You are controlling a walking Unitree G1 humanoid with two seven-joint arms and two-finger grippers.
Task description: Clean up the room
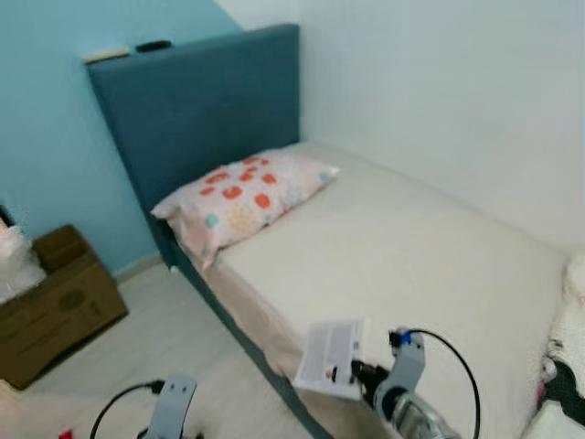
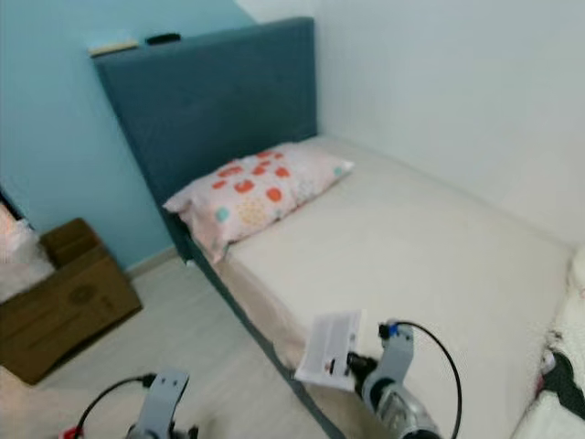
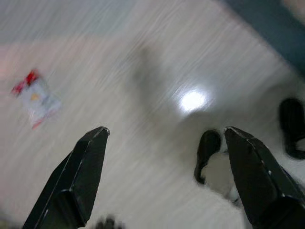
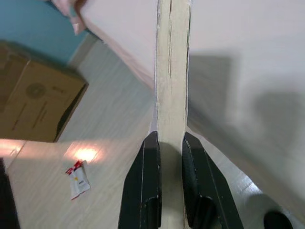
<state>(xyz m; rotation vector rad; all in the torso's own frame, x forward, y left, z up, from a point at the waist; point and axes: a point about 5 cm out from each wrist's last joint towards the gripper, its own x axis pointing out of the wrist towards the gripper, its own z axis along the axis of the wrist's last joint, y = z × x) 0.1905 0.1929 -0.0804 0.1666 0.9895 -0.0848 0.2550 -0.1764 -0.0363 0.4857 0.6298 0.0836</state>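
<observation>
Jaws of right gripper [image 4: 170,143] on booklet [image 1: 331,357]

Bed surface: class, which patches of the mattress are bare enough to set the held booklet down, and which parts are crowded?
The cream mattress is bare between the patterned pink pillow and the white plush heap, along the white wall. The head end and foot corner are crowded. The right end effector holds the thin white booklet over the near edge.

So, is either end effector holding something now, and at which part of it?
The right end effector pinches a thin booklet at its near edge, above the bed. The left end effector is open and holds nothing.
</observation>
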